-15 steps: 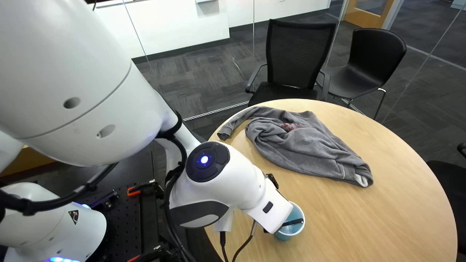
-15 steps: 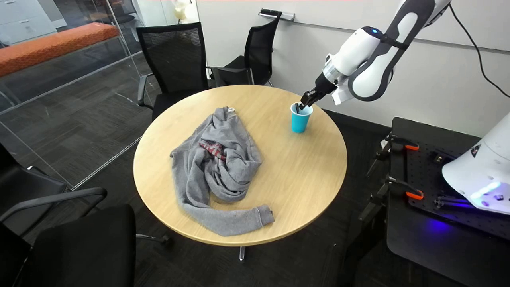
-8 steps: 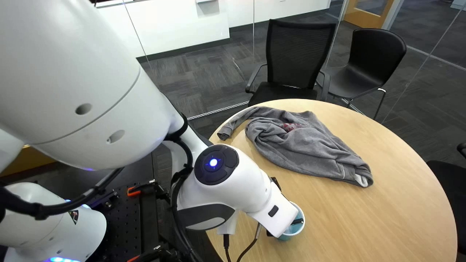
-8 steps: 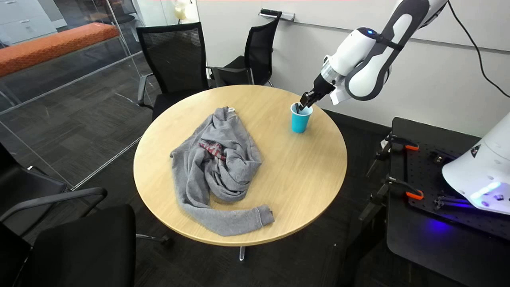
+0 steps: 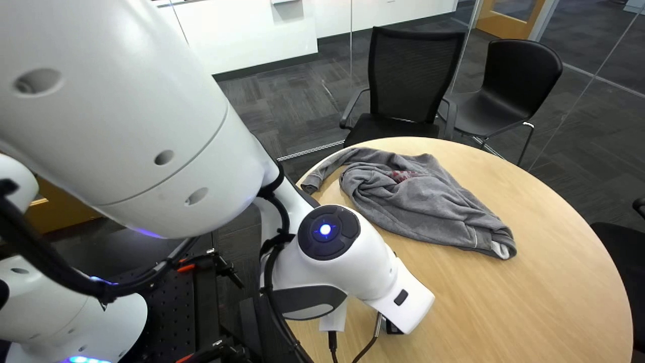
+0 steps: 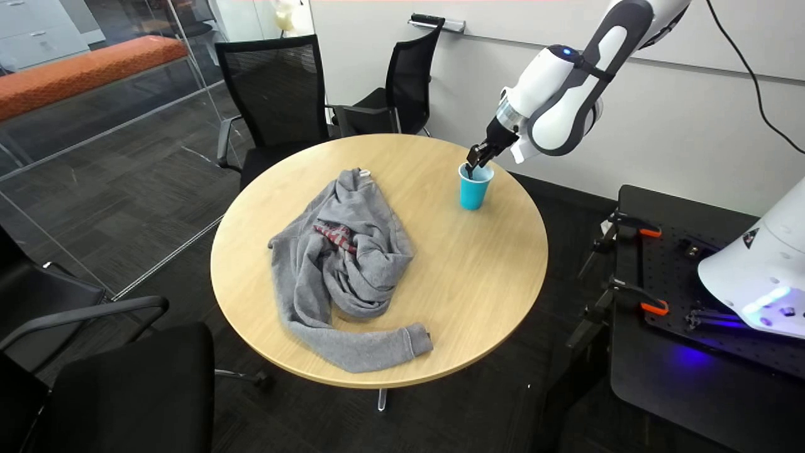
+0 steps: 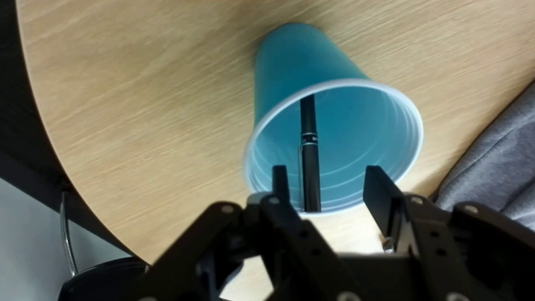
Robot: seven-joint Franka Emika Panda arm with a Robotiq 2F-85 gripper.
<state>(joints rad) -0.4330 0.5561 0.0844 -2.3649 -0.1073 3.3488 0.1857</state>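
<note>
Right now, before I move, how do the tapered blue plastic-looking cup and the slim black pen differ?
The tapered blue plastic-looking cup is broad and open-mouthed; the slim black pen is stick-thin. The cup is bright with a whitish rim; the pen is dark. The cup stands upright on the round wood-grain table; the pen sits tilted inside the cup. Shared: the open pincer grips neither.

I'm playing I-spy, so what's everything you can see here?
Cup: one, blue, on the table
Pen: one, black, in the cup
Sweatshirt: one, grey, on the table
Table: one, light wood, under the cup
Chairs: several, black, around the table
Bench: one, orange, in the background
Door: one, brown, in the background
Stand: one, black, beside the table
Clamps: two, black and orange, on the stand
Robot arm: one, white and grey, over the table
Gripper: one, black, jaws apart, at the cup's mouth
</note>
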